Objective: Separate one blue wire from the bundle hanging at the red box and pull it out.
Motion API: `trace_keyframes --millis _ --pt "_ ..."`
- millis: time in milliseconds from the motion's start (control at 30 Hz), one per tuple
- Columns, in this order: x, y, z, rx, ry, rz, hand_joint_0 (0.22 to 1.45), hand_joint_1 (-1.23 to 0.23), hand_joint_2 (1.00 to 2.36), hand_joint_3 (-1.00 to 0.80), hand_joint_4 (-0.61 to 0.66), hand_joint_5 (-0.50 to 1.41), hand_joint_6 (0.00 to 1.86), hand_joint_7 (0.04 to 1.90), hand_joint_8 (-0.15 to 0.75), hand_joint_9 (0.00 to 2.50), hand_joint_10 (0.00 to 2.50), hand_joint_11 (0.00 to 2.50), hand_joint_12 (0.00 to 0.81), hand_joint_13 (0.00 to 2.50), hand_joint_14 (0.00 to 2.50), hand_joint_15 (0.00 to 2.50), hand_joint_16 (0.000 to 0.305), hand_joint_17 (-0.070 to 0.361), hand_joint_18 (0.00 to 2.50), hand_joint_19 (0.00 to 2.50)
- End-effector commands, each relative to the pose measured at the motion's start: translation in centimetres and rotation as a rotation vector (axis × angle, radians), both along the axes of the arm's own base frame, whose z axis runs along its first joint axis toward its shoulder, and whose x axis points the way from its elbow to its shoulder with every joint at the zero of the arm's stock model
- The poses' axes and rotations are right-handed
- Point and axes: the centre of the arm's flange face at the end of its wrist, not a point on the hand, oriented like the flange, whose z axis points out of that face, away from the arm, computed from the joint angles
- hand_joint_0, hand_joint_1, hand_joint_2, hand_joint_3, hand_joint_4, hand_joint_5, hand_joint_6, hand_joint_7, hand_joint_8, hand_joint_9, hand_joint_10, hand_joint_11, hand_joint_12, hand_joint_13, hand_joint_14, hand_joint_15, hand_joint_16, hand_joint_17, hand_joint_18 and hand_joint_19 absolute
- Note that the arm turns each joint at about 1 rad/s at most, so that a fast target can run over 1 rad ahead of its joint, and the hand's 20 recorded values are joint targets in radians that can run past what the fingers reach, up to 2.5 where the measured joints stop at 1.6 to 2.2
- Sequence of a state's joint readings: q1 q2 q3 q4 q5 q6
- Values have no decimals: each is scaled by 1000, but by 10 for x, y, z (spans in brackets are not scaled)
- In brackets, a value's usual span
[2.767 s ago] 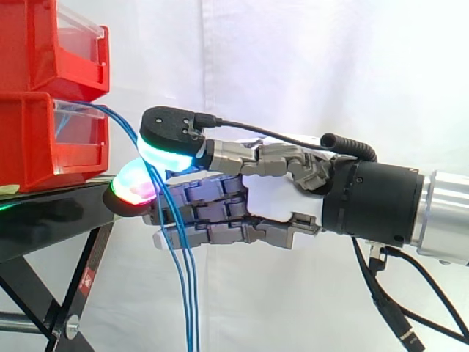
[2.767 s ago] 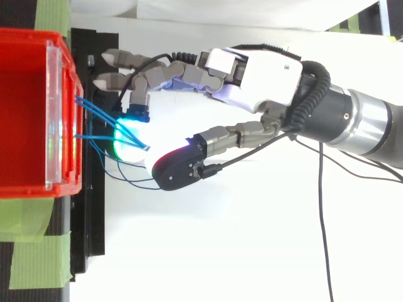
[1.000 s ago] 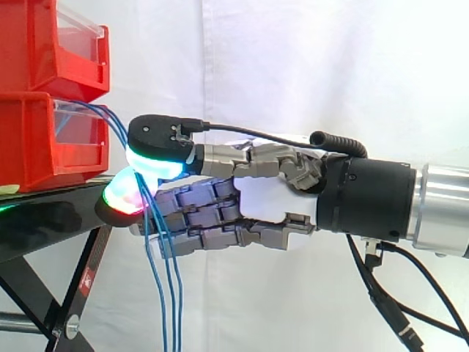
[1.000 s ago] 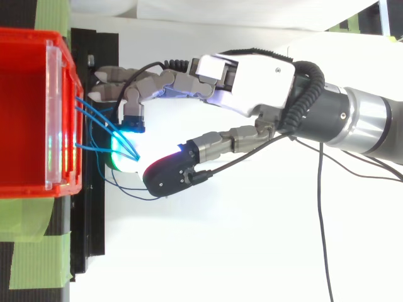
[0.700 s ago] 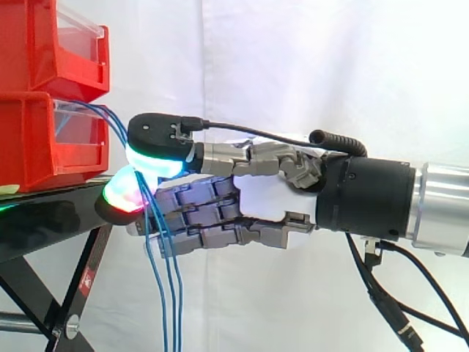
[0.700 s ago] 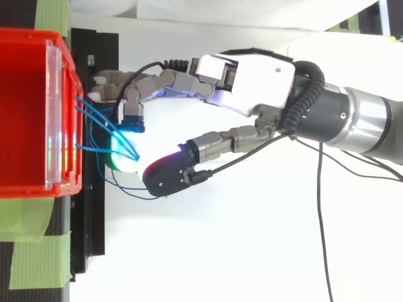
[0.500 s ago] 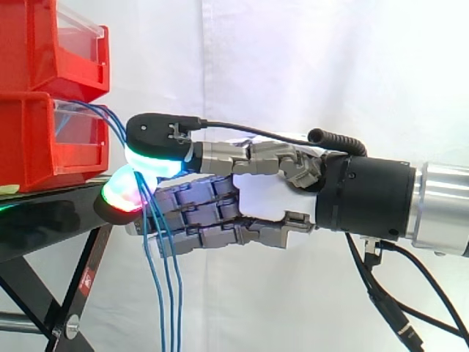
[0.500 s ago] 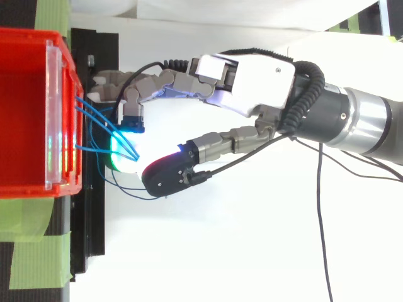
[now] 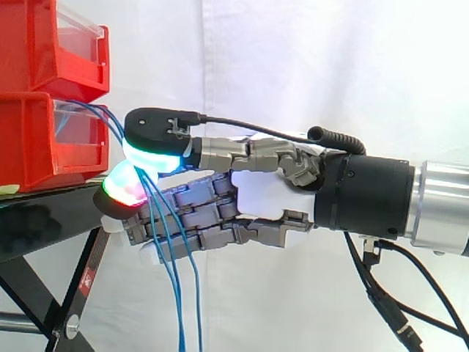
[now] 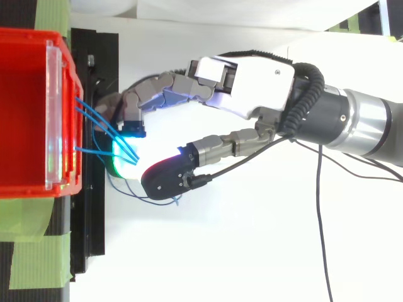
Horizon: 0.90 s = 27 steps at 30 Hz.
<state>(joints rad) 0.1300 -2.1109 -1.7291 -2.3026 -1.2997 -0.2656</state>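
Fingers (image 9: 192, 217) of the hand (image 9: 267, 194) curl, glowing pads pinching thin blue wires (image 9: 181, 330) hanging beside the red plastic box (image 9: 33, 147).

The red bins (image 9: 37, 147) are glossy plastic, the stand (image 9: 51, 216) matt black, the curtain (image 9: 308, 66) cloth.

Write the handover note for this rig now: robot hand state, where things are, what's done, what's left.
Robot hand: thumb and a finger pinch the thin blue wires just in front of the lower red plastic bin on the black stand.
Wires: come out of the bin's front, pass between the glowing pads, hang below the robot hand.
Done: bundle reached and pinched; how many wires are caught is unclear.
Left: single out one wire, pull it out of the bin.
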Motion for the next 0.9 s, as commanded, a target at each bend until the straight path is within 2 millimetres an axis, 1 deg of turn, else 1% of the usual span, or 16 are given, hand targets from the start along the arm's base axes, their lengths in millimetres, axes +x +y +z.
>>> trace_keyframes --millis 0,233,333,567,633,667,700,733,800,833,867 --pt "0 0 0 2 -2 2 630 -663 1026 -131 255 -213 847 1117 383 649 13 441 383 631 15 406 52 116 387 421" --pt "4 3 5 4 -11 27 632 -657 1026 -140 265 -213 847 1114 422 694 10 358 387 655 15 404 52 117 402 429" --pt "7 6 9 40 -22 50 632 -655 1026 -141 265 -213 848 1113 426 703 10 369 390 660 15 409 52 117 404 425" --pt "3 8 3 160 12 66 634 -651 1026 -145 267 -214 848 1112 428 711 10 371 390 666 15 407 52 117 407 427" --pt "1 8 7 215 16 72 635 -649 1025 -151 267 -214 849 1111 430 714 10 366 391 667 15 405 52 117 407 424" --pt "1 8 9 226 16 71 635 -649 1026 -150 269 -214 849 1109 433 715 9 340 392 668 16 404 52 117 407 427" --pt "1 8 9 226 16 71 635 -649 1026 -149 275 -215 849 1108 455 726 8 269 392 671 14 395 52 117 407 420" --pt "-2 8 16 248 24 73 635 -649 1026 -149 275 -215 849 1109 463 730 7 243 390 673 14 386 52 117 409 413" --pt "-5 7 16 256 41 66 635 -647 1026 -153 281 -215 849 1107 491 740 3 104 393 677 14 365 52 117 412 402" --pt "-7 7 20 266 54 64 635 -647 1026 -153 281 -215 849 1107 495 743 3 97 393 677 14 365 52 117 412 403" --pt "-9 7 19 273 70 59 635 -646 1026 -153 284 -214 849 1106 499 748 0 56 396 680 13 355 52 117 413 394"
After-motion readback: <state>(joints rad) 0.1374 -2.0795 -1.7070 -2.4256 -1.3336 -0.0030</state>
